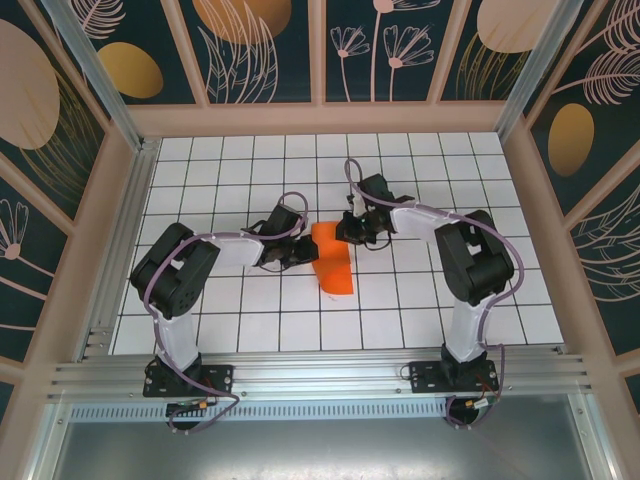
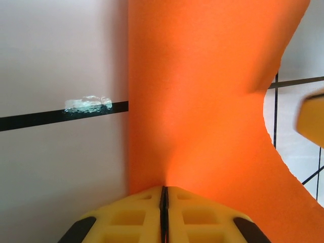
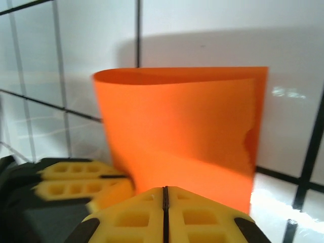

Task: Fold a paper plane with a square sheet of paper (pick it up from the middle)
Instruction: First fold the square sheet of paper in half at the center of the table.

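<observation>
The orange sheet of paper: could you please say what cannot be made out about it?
Top external: the square sheet of paper is too small to show creases or how it is held.
Left wrist: its outline is cut by the top and bottom edges; the left gripper hides the pinched part.
Right wrist: the right gripper covers its lower edge; its front face hides the layer behind.

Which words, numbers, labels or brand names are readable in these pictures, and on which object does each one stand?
None can be read.
The orange sheet of paper is plain.
The table carries black grid lines, no digits.
The walls carry plant drawings, no lettering.
The arm bases are too small to judge.
</observation>
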